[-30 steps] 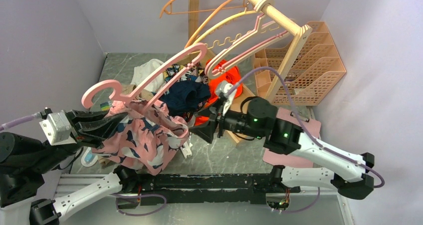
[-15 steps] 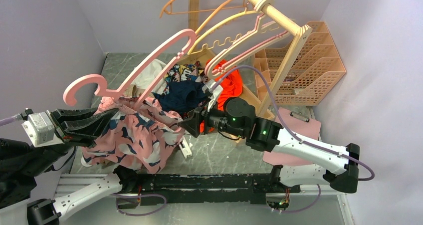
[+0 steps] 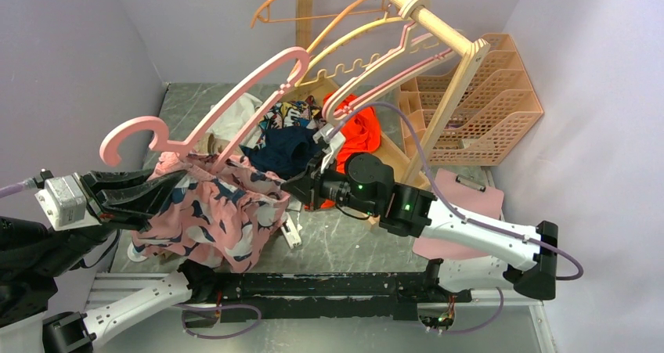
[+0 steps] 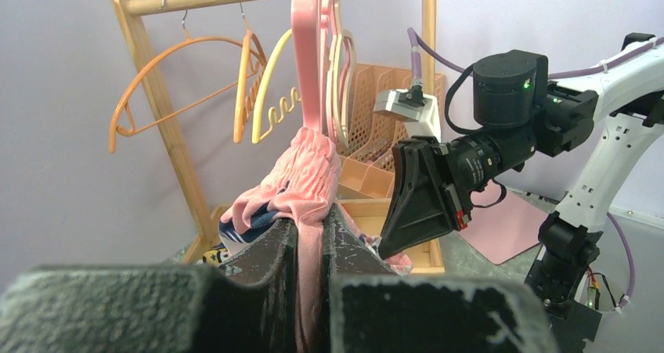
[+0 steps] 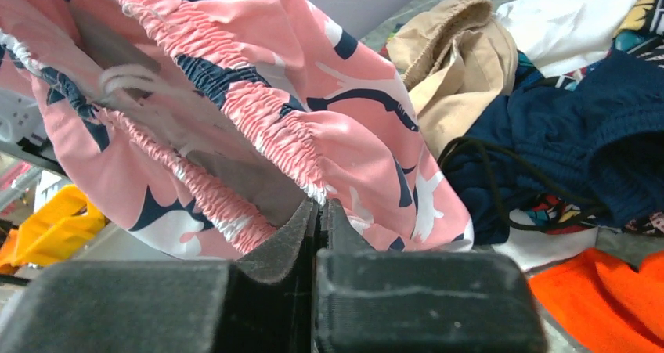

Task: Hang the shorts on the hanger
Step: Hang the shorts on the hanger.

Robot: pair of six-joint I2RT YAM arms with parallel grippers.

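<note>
The pink whale-print shorts (image 3: pixel 211 220) hang bunched between my two grippers, low on the left. My left gripper (image 3: pixel 176 182) is shut on their gathered waistband (image 4: pixel 307 165). The pink hanger (image 3: pixel 227 106) rises out of that fold; its hook points left and one arm slants up to the right. In the left wrist view the hanger (image 4: pixel 307 55) stands straight above the jaws (image 4: pixel 311 228), which pinch pink fabric. My right gripper (image 3: pixel 288 187) has reached the right end of the shorts. Its jaws (image 5: pixel 321 206) are shut on the elastic waistband edge of the shorts (image 5: pixel 337 134).
A wooden rack (image 3: pixel 438 32) at the back carries orange and yellow hangers. A peach mesh basket (image 3: pixel 485 95) stands to its right. Behind the shorts lie a navy garment (image 3: pixel 286 149), an orange-red garment (image 3: pixel 360 130) and a white one (image 3: pixel 235 114). A pink mat (image 3: pixel 462 204) lies right.
My right gripper moved left to the shorts and shut on their waistband edge. The left gripper lifted the hanger and shorts up and left, then held still.
</note>
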